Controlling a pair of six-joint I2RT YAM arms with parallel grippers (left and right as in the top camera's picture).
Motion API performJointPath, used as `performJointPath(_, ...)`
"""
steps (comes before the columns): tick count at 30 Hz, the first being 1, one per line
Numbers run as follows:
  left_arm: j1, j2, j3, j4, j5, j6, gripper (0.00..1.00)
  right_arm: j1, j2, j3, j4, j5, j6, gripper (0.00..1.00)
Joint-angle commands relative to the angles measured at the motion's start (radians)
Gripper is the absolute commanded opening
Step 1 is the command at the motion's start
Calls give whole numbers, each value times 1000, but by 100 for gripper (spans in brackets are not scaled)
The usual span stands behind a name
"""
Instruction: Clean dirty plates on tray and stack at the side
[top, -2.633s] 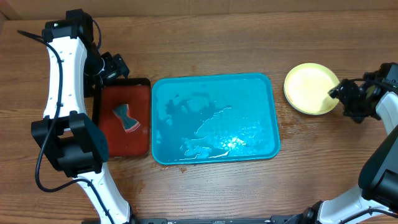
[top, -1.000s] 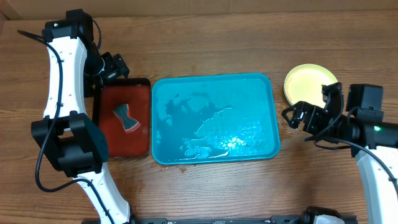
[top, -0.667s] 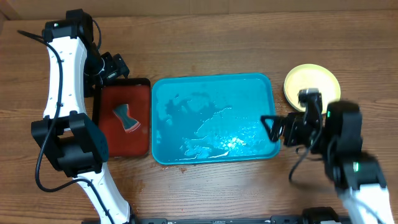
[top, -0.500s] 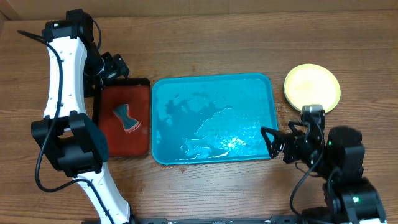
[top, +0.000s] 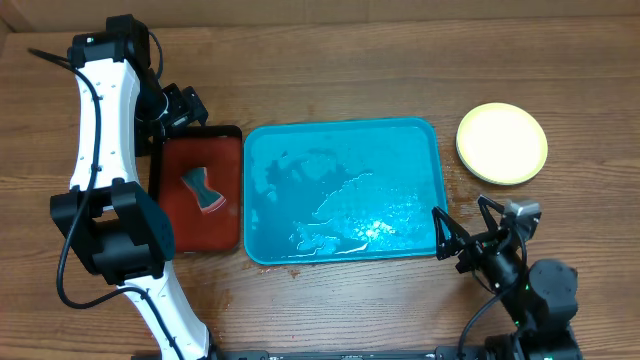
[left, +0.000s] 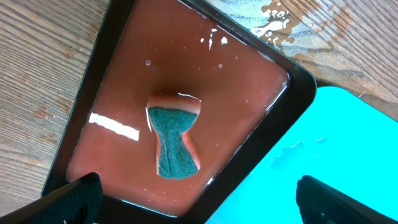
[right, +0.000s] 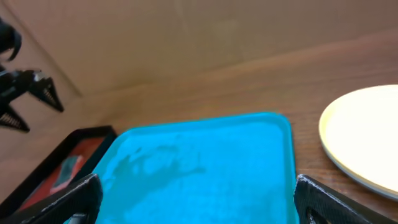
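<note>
We see the round pale yellow plastic plates (top: 502, 143) stacked on the table, far and right of the big bright blue plastic tray (top: 345, 190), nearest our right claw (top: 460, 241), and both that and our left claw (top: 192, 106) are spread apart, holding nothing.

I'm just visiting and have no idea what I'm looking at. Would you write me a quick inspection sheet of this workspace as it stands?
Surface: wooden table, with wet patches beside the trays.
Job's things: cyan tray wet, no plates on it; pale yellow plates lie stacked on the table to its right.
Clutter: dark red tray with black rim, holding liquid and a sponge.
Tools: left tool open above the red tray's far end, empty; right tool open near the cyan tray's corner, empty.
Cables: black cable looping off the left arm.
Surroundings: brown cardboard wall behind the table.
</note>
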Motion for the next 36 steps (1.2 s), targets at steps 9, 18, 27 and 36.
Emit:
performJointPath(9, -7, -20, 6, 1, 4, 8, 100, 6, -167, -205, 183, 165, 106, 100)
performJointPath(18, -7, -20, 6, 1, 4, 8, 100, 5, -257, -213, 172, 240, 98, 100)
performJointPath(27, -7, -20, 6, 1, 4, 8, 100, -52, -257, -213, 125, 259, 89, 100)
performJointPath(36, -7, -20, 6, 1, 4, 8, 100, -89, -257, -213, 125, 263, 68, 100)
